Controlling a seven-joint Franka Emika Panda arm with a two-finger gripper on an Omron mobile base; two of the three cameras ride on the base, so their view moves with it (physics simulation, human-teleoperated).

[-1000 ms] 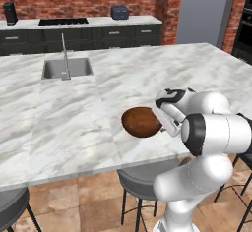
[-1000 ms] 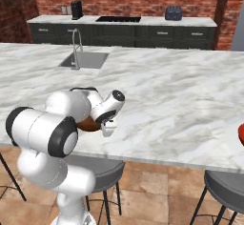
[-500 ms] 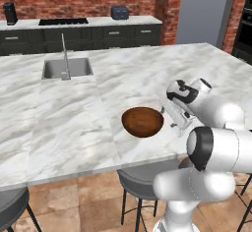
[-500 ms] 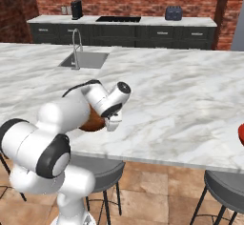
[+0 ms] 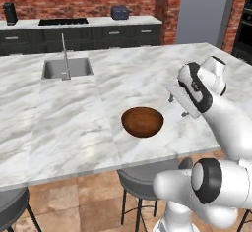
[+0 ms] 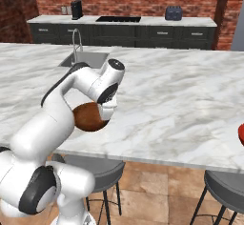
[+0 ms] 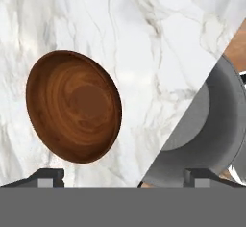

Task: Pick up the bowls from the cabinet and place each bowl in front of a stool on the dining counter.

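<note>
Having released since the earlier frame, gripper (image 7: 122, 175) is hovering w/ jaws apart above wooden bowl (image 5: 142, 121) (holding nothing) on dining counter (image 5: 59, 123).

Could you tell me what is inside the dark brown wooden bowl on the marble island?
The dark brown wooden bowl holds nothing: its grained inside shows bare to the bottom. It rests on the white grey-veined marble counter, which hides whatever lies under it.

Hidden and cropped bits

Red bowl (image 6: 241, 134) cut by frame edge — arm covers part of wooden bowl (image 6: 88, 118); stool (image 7: 211, 134) half cropped.
</note>
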